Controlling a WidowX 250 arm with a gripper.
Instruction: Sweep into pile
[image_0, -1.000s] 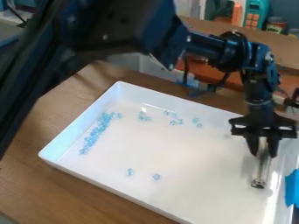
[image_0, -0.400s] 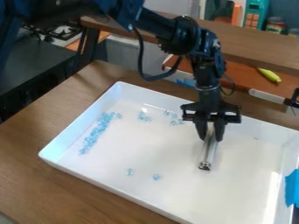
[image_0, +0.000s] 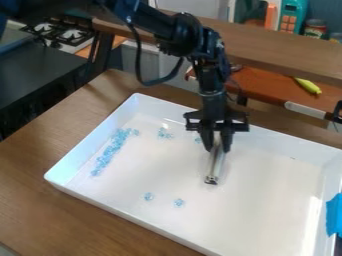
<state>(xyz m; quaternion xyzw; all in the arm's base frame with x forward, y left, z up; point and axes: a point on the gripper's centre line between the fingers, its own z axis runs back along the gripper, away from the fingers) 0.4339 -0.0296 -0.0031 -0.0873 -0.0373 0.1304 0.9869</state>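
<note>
Two pale blue beads lie near my claw, which clamps a metal bar over the white tray.

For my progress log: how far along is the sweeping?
Partly done, it seems: many blue beads form a long heap by the tray's left wall. In hand: the jaws grip a metal bar. Left: small clusters near the back wall and two loose beads toward the front.

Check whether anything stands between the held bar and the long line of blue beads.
Nothing visible does; bare tray floor lies between the bar and the long line. Loose beads sit to either side of that path.
</note>
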